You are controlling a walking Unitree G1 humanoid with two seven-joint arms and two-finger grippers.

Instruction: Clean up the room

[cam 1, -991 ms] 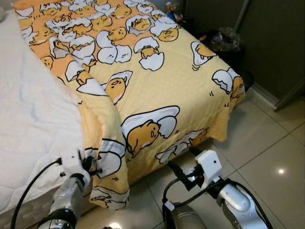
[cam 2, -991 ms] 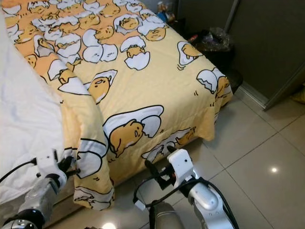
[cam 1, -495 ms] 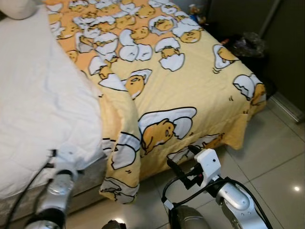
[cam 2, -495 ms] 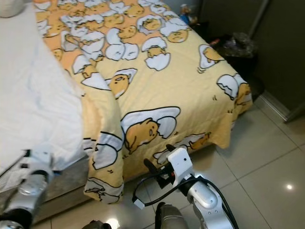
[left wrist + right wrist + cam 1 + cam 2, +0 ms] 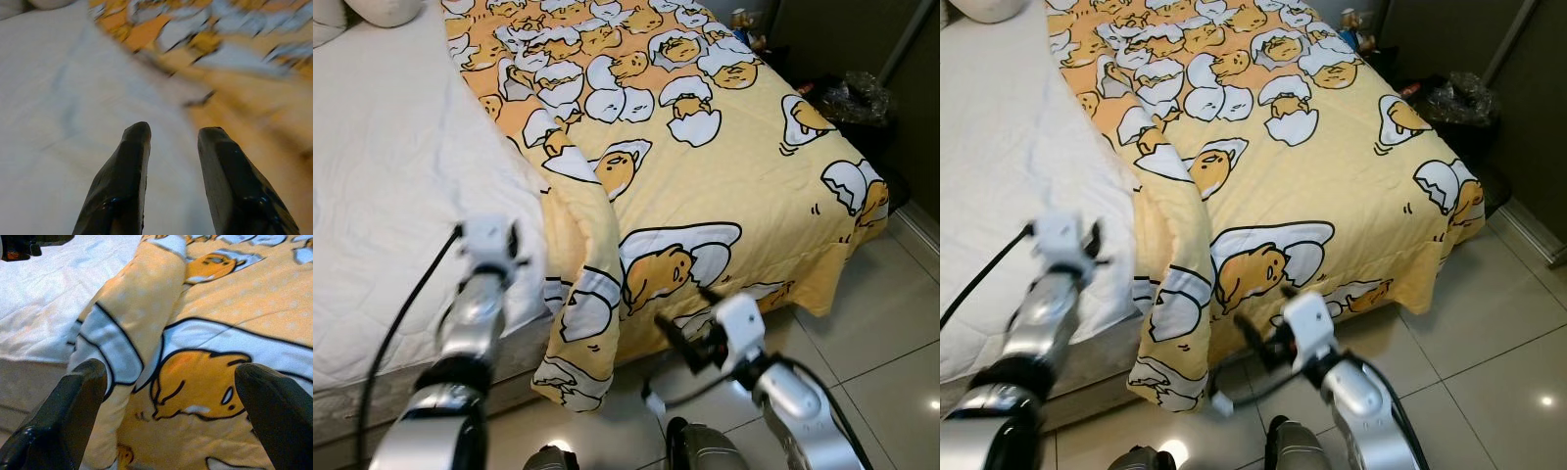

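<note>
Left end effector [image 5: 168, 139], fingers parted and empty, hovers above the bed [image 5: 382, 186] beside the yellow blanket [image 5: 705, 157], which looks soft, light and best pinched along its folded edge.

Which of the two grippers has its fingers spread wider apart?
The right gripper, low before the hanging yellow blanket: its fingers stand far apart. The left gripper, over the white sheet, shows a narrower gap.
</note>
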